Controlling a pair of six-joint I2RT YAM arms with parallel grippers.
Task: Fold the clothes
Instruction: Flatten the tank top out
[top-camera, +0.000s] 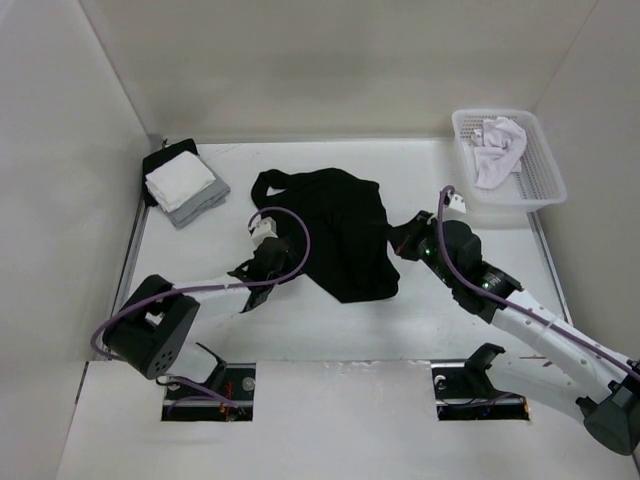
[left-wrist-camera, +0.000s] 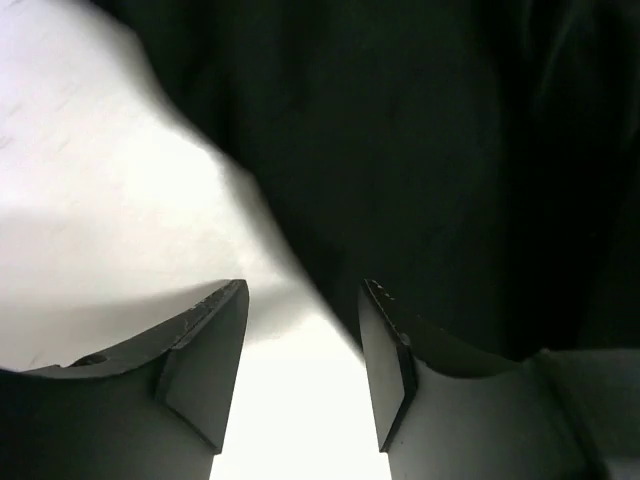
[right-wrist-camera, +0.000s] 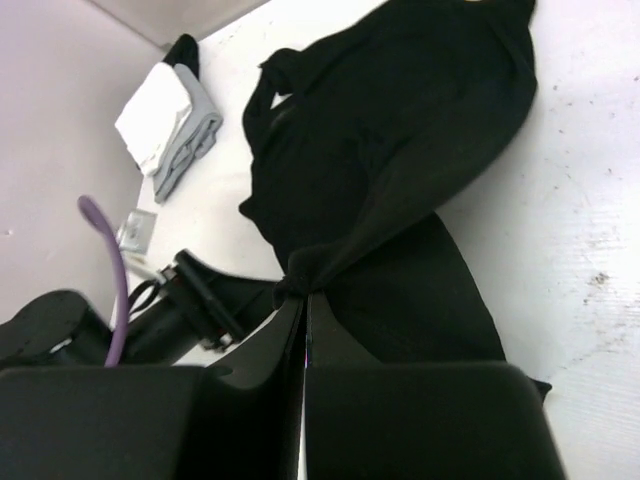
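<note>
1. Black tank top lies crumpled and partly bunched mid-table, between the two grippers. A strap loop lies at its far left end.
2. Right gripper: fingers together, clamped on a gathered pinch of the tank top. The fabric fans out ahead of the fingertips and up to their right, and more of it drapes flat on the table just right of them.
3. In the top view the right gripper sits at the garment's right edge, touching it.
4. Left gripper: fingers apart with the tank top's edge partly in the gap, beside the right fingertip. The tank top fills the area ahead of and to the right of the fingertips. Its edge runs diagonally down to the right fingertip; cannot tell if it touches.
5. In the top view the left gripper is low at the garment's left edge, with a purple cable looping over the fabric beside it.
6. Stack of folded cloths, white on grey on black, sits far ahead and left of the left fingers, well apart from the tank top. It also shows in the right wrist view.
7. White mesh basket sits ahead and right of the right fingers at the far right corner. It holds a crumpled white garment.
</note>
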